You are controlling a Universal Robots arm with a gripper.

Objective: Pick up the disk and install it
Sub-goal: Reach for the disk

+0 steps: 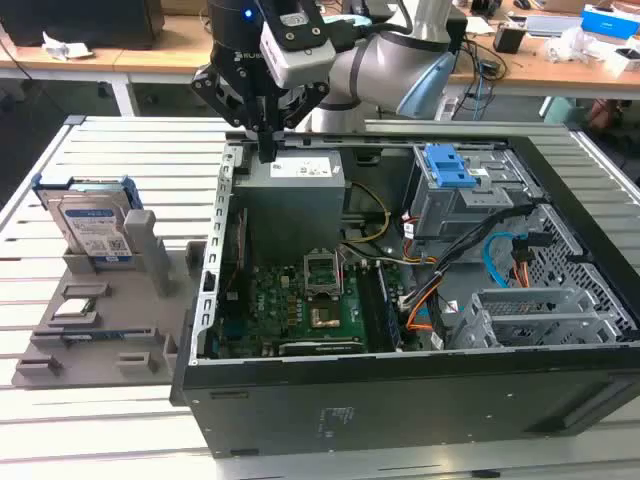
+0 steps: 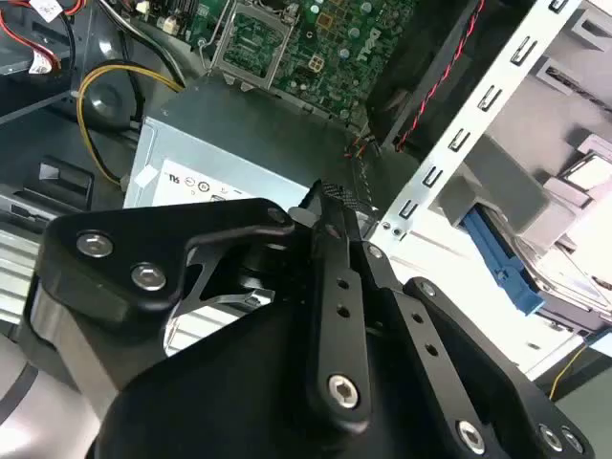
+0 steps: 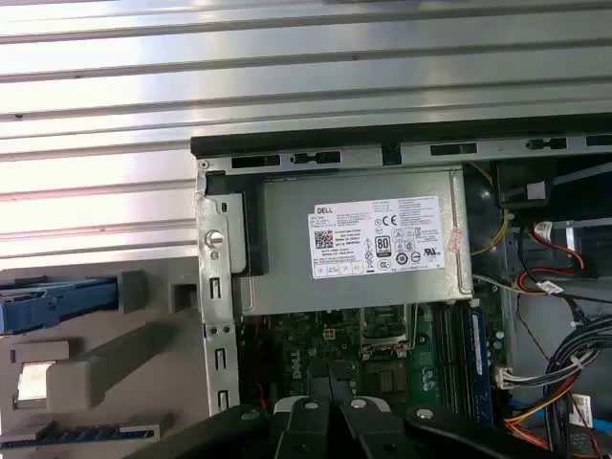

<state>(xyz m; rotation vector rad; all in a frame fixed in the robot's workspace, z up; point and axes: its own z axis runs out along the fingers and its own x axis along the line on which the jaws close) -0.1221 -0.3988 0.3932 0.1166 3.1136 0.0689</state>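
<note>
The disk (image 1: 93,224) stands upright in a grey holder (image 1: 140,290) on the slatted table, at the exterior view's left, outside the computer case. Its blue bracket edge also appears in the first wrist view (image 3: 53,301) and the second wrist view (image 2: 502,263). My gripper (image 1: 267,150) hangs over the back left corner of the open case, just above the grey power supply (image 1: 295,190), well apart from the disk. Its black fingers (image 2: 330,206) are shut with nothing between them. They also reach into the first wrist view (image 3: 330,421).
The open computer case (image 1: 400,400) holds a green motherboard (image 1: 300,300), cables, and a grey metal bay (image 1: 470,205) topped by a blue latch (image 1: 450,165). A small silver chip (image 1: 78,308) lies in the holder. Cluttered desks stand behind.
</note>
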